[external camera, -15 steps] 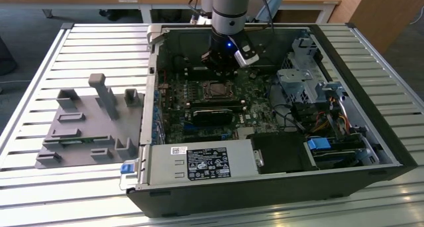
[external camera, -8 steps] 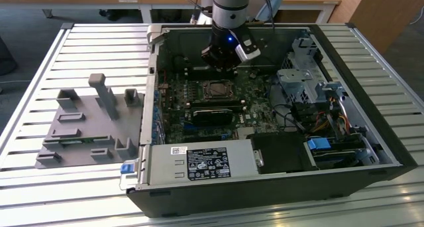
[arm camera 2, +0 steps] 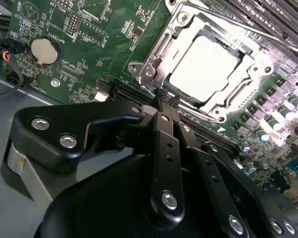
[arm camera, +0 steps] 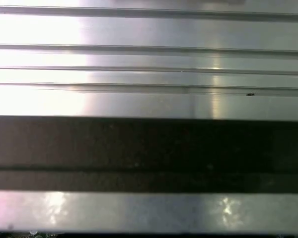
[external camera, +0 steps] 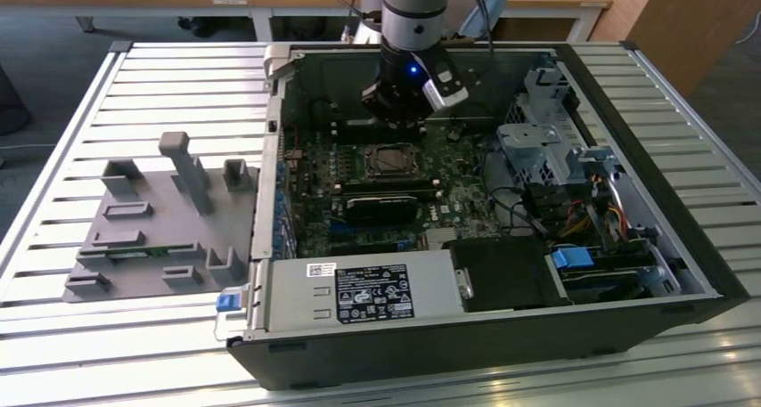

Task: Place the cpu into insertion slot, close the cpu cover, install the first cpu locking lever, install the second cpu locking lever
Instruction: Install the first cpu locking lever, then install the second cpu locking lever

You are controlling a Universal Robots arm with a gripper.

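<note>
In the exterior view my gripper point(external camera: 402, 122) hangs inside the open computer case, just behind the insertion slot point(external camera: 390, 160) on the green board. In the second wrist view the cpu point(arm camera 2: 203, 67) lies flat in the socket, its pale metal face glaring. The silvery cpu cover point(arm camera 2: 161, 47) lies down around it as a frame. My gripper point(arm camera 2: 165, 99) is shut, its two black fingers point(arm camera 2: 161, 124) pressed side by side. Their tips reach the socket's near corner beside a screwed metal tab point(arm camera 2: 148, 73). I see nothing held between them.
A long black module point(external camera: 380, 202) lies in front of the socket. The power supply point(external camera: 369, 291) fills the near side, and a drive cage point(external camera: 547, 144) and cables point(external camera: 589, 215) stand on the exterior view's right. A grey fixture point(external camera: 155, 220) sits on the slatted table point(external camera: 71, 354). A coin battery point(arm camera 2: 43, 50) is on the board.
</note>
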